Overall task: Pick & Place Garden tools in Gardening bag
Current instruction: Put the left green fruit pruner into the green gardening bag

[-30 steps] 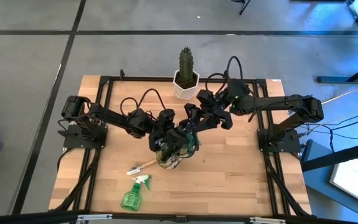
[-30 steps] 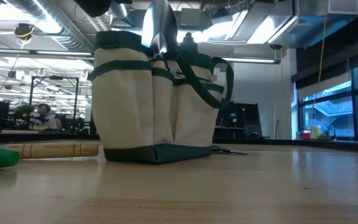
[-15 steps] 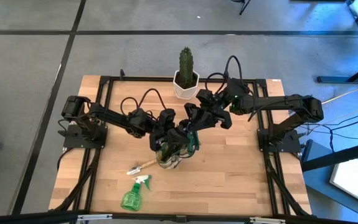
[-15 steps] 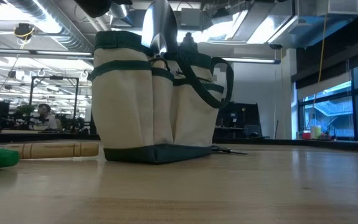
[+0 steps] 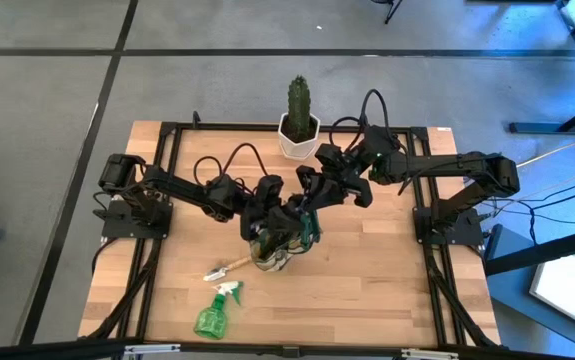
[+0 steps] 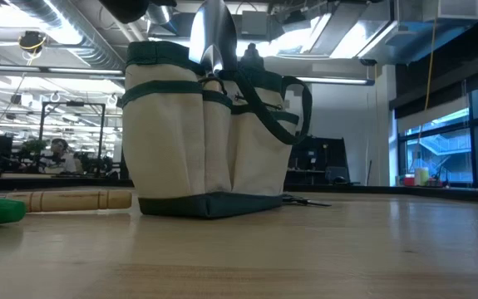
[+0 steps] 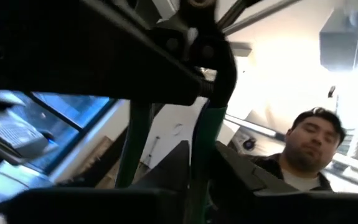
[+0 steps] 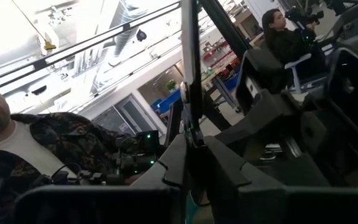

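Both my grippers sit over the bag [image 5: 277, 245], left [image 5: 270, 228] and right [image 5: 307, 205] both pinching one pair of green-handled pruning shears, probably handing it over. Trowel [image 5: 229, 267] and spray bottle [image 5: 214, 313] lie near the bag's front, not yet packed.

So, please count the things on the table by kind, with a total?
Gardening bag: 1
Trowel blade standing up out of the bag: 1
Wooden-handled tool lying flat: 1
Green spray bottle: 1
Cactus in white pot: 1
Total: 5
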`<control>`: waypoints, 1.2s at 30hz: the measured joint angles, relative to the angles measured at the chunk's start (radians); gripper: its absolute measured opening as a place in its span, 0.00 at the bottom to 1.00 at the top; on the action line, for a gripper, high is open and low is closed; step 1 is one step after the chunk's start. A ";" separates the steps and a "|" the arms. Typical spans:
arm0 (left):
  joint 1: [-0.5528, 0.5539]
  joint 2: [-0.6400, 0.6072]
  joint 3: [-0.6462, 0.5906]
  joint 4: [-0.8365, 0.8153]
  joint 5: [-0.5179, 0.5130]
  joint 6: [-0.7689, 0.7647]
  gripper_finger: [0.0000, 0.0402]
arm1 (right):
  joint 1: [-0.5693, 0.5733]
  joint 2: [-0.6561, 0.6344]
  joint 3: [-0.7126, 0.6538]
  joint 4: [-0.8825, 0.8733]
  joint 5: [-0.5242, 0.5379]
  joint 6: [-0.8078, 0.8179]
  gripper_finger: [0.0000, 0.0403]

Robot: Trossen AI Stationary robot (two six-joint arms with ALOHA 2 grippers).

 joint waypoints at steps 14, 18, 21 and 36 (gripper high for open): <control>-0.010 -0.158 0.001 -0.471 -0.109 0.085 0.21 | -0.001 -0.009 -0.001 -0.107 0.027 0.005 0.09; -0.017 -0.243 0.000 -0.635 -0.146 0.114 0.21 | 0.000 -0.055 -0.001 -0.237 0.117 -0.085 0.08; -0.025 -0.323 0.000 -0.804 -0.200 0.132 0.21 | 0.000 -0.094 -0.001 -0.340 0.190 -0.149 0.08; -0.135 -0.590 0.000 -1.332 -0.554 0.190 0.21 | 0.074 -0.134 -0.001 -0.555 0.500 -0.248 0.08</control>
